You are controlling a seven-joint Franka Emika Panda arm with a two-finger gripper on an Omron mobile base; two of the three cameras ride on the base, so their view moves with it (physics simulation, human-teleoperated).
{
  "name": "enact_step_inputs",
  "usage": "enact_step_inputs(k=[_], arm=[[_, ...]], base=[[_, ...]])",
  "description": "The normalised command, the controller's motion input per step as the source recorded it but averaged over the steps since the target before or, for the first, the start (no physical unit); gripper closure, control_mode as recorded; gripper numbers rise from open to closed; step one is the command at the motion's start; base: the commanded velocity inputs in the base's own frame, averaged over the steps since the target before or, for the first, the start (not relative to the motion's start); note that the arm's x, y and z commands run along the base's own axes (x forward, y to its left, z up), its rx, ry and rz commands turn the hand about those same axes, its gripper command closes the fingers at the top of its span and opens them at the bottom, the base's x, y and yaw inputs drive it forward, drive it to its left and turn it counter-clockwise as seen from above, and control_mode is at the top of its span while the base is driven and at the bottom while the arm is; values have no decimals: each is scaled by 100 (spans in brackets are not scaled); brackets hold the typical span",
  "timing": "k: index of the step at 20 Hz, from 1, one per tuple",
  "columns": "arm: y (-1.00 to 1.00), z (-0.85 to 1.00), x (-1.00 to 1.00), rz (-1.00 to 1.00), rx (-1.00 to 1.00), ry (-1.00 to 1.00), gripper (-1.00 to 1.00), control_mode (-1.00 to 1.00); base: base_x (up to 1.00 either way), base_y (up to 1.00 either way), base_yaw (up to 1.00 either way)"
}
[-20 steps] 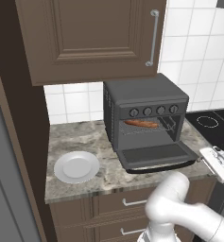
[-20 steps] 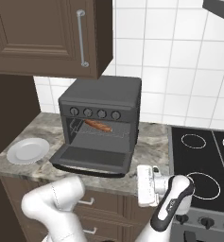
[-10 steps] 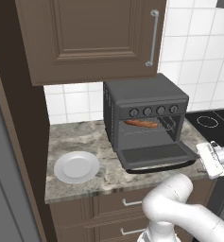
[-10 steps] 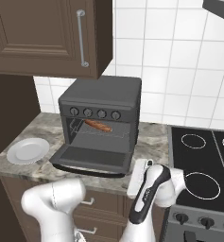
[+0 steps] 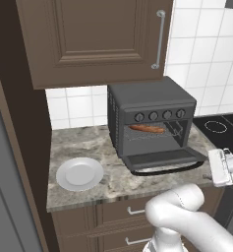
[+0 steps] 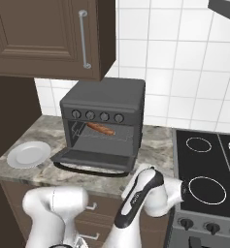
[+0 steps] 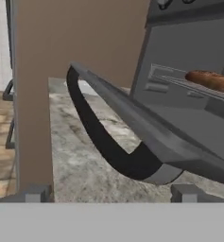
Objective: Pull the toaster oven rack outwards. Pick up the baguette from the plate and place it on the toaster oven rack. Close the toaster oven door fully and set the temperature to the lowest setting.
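hand view, as i see it from my station: the toaster oven door (image 7: 146, 127) hangs dropped open, its curved bar handle (image 7: 108, 151) along the outer edge, just ahead of my gripper (image 7: 112, 193), whose fingertips stand wide apart and hold nothing. the baguette (image 7: 211, 80) lies on the toaster oven rack (image 7: 198, 90) inside the toaster oven (image 5: 150, 120). left base view adds what the hand camera misses: the baguette's long axis runs across the cavity, parallel to the front (slightly skewed), and the plate (image 5: 79, 173) sits bare on the counter (image 5: 73, 145), well left of the oven.
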Motion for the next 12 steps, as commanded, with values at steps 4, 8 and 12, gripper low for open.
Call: enact_step_inputs(k=[4,8,12], arm=[[74,49,0,-20,0,0,-100,-100],[99,41,0,-22,0,0,-100,-100],[100,55,0,-20,0,0,-100,-100]], base=[[0,0,0],[0,0,0],[0,0,0]])
